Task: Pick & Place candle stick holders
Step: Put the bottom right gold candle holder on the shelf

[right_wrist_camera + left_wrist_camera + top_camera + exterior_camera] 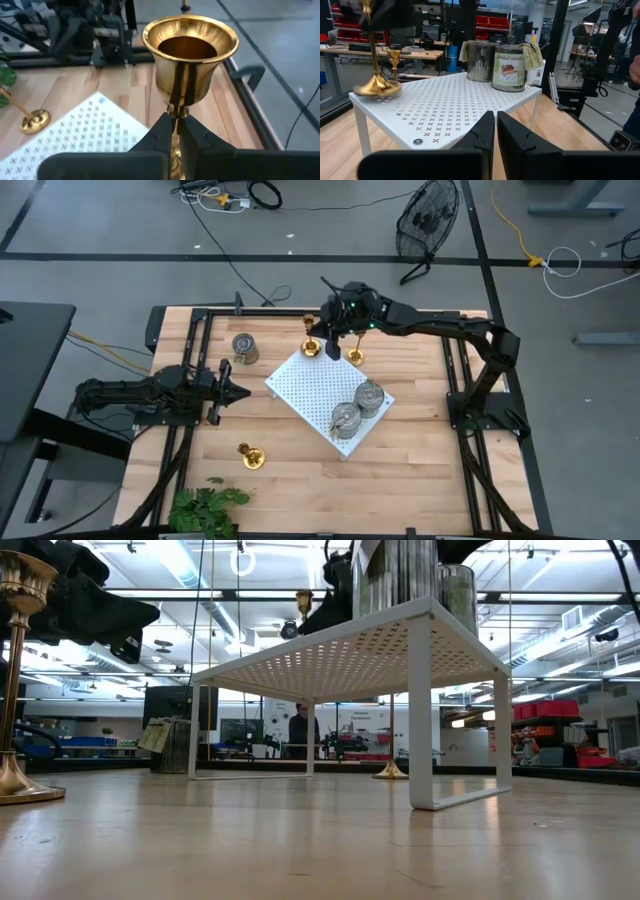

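Observation:
My right gripper (333, 332) is shut on a brass candle stick holder (189, 55). Its round base (376, 88) is close over the far corner of the white perforated board (320, 385); whether it touches, I cannot tell. A second brass holder (355, 358) stands on the table by the board's far right edge. A third (22, 690) stands on its base near the front. Two silver-grey cans (370, 395) (345, 420) stand on the board, and one (244, 347) stands on the table at the far left. My left gripper (240, 391) waits shut and empty left of the board. My right gripper pinches the brass holder's thin stem (176, 111) just under the cup, between its two fingers. The fingers come slanting down from the table's right side and lie across the stem. The holder stands roughly upright, slightly tilted, cup on top and base below the fingers.
The board stands on thin legs (421, 720) above the tabletop. A green plant (205, 505) sits at the near left edge. Black frame rails (455, 380) run along both sides of the table. A person (298, 730) stands far off in the room.

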Controlling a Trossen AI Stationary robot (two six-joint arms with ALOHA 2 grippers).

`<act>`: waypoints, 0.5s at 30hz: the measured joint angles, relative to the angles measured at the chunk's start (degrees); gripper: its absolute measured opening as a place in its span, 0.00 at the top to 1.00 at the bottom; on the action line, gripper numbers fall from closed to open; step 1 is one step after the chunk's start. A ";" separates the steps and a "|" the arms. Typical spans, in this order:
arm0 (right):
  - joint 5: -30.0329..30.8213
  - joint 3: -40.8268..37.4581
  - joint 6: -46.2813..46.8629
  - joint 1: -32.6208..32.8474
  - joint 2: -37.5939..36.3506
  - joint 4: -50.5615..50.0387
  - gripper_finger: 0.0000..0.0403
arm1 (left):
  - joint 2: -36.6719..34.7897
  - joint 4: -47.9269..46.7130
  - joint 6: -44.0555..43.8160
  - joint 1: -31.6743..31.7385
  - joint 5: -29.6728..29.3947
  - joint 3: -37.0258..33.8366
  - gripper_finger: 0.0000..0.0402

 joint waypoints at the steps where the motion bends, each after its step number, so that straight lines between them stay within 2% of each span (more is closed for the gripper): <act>1: 0.03 -0.24 0.24 -0.09 0.02 -0.27 0.96 | -0.01 -0.01 -0.01 0.00 0.00 -0.01 0.94; 15: -0.29 -2.50 1.00 -1.11 -0.22 1.40 0.96 | 0.00 -0.02 -0.02 -0.01 0.00 -0.01 0.94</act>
